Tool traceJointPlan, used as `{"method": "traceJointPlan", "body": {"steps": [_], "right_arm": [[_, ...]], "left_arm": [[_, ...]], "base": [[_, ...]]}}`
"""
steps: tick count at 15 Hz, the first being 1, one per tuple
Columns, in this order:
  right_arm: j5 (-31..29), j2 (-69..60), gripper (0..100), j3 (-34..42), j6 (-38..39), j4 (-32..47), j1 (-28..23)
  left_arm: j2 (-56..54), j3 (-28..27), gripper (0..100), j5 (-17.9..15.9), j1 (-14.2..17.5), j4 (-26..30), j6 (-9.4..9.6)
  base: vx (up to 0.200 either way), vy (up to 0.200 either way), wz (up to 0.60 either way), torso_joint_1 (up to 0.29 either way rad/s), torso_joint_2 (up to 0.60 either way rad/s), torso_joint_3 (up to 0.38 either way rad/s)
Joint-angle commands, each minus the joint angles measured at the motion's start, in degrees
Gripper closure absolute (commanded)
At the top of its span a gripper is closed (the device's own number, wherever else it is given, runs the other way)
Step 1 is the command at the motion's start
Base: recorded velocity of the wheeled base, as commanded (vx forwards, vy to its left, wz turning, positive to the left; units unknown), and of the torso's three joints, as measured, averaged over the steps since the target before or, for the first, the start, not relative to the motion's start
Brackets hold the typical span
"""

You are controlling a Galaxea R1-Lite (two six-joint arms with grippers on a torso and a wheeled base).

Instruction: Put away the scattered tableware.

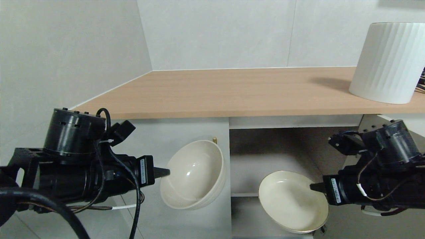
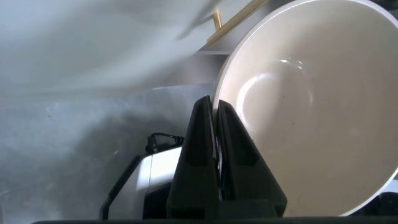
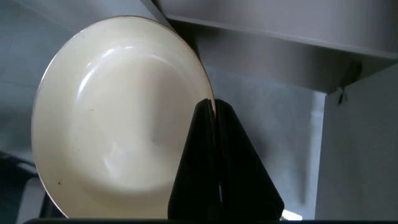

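Note:
A cream bowl [image 1: 194, 174] hangs in the air in front of the closed left cabinet door, tilted on its side. My left gripper [image 1: 165, 172] is shut on the bowl's rim [image 2: 219, 118]. The bowl's hollow [image 2: 305, 112] faces the left wrist camera. A cream plate [image 1: 292, 200] with a thin dark edge is held tilted before the open cabinet bay. My right gripper [image 1: 314, 187] is shut on the plate's rim [image 3: 209, 107]. The plate's face [image 3: 118, 112] takes up much of the right wrist view.
A wooden counter [image 1: 232, 91] runs above the cabinet, with a white ribbed container [image 1: 388, 61] at its right end. The left cabinet door [image 1: 172, 132] carries a small brass knob [image 1: 214, 140]. The open bay [image 1: 285, 146] holds a shelf [image 1: 244, 195].

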Motion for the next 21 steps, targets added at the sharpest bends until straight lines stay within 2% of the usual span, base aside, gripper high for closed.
{"method": "traceJointPlan", "body": {"steps": [1, 5, 10, 14, 17, 21], "right_arm": [[-0.1, 10.36, 100, 0.15, 0.23, -3.16, -0.95], [-0.54, 23.37, 100, 0.59, 1.55, -13.18, -2.01], [-0.71, 32.95, 100, -1.08, 3.83, -23.29, -4.73], [-8.27, 40.95, 100, -8.02, 5.32, -24.26, -6.05], [-9.41, 43.41, 100, -11.18, 6.38, -24.34, -6.93], [-14.51, 47.01, 100, -15.76, 7.17, -24.34, -7.19]], "left_arm": [[2.45, -0.85, 100, 0.01, 0.02, 0.06, -0.02], [2.53, -0.85, 100, 0.01, 0.02, 0.14, -0.02], [2.89, -0.76, 100, -0.08, -0.07, 0.14, -0.11], [3.41, -0.76, 100, -0.17, -0.07, 0.14, -0.2], [3.68, -0.76, 100, -0.25, -0.07, 0.23, -0.2], [4.64, -0.76, 100, -0.25, -0.07, 0.14, -0.29]], "base": [[0.0, 0.0, 0.0, 0.0, 0.0, 0.0], [0.0, 0.0, 0.0, 0.0, 0.0, 0.0], [0.0, 0.0, 0.0, 0.0, 0.0, 0.0], [0.0, 0.0, 0.0, 0.0, 0.0, 0.0], [0.0, 0.0, 0.0, 0.0, 0.0, 0.0], [0.0, 0.0, 0.0, 0.0, 0.0, 0.0]]}}
